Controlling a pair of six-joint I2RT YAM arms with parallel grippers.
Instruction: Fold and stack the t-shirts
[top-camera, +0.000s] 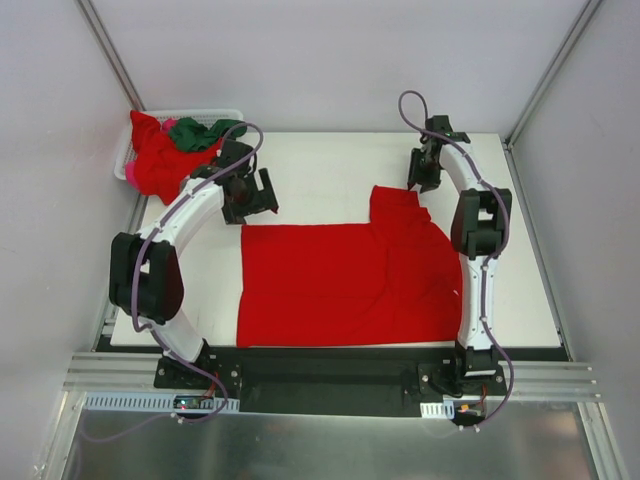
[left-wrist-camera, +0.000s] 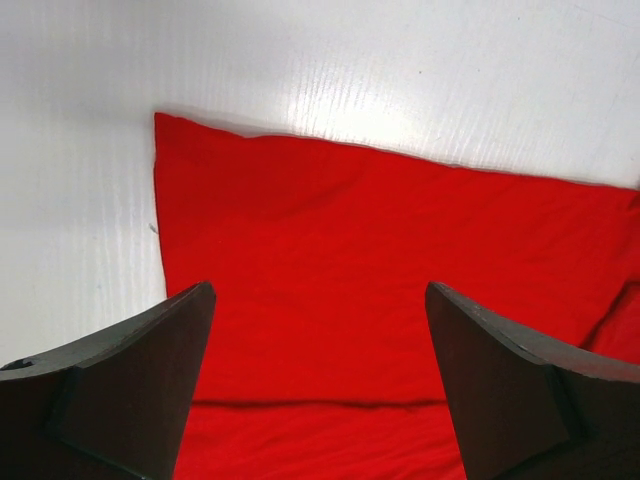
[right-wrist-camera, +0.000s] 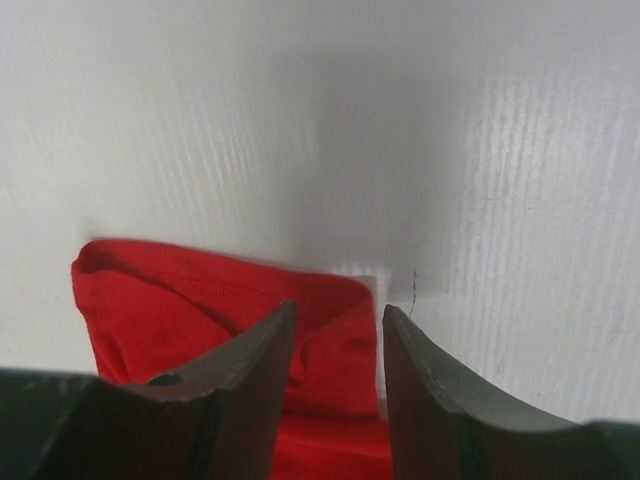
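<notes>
Leftward, basket (top-camera: 205, 113), holding red t-shirt (top-camera: 155, 162), green t-shirt (top-camera: 200, 133) (heaped together)

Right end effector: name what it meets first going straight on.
Probably the red t-shirt, its sleeve lying just ahead of the right end effector; depth is unclear, so possibly the white table just beyond.

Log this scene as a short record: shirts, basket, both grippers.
spread shirt: red t-shirt flat on the table, sleeve pointing to the far side
basket: white, far left corner, holds red cloth and a dark green shirt
left gripper: open, empty, over the shirt's corner
right gripper: narrow gap, at the sleeve
</notes>
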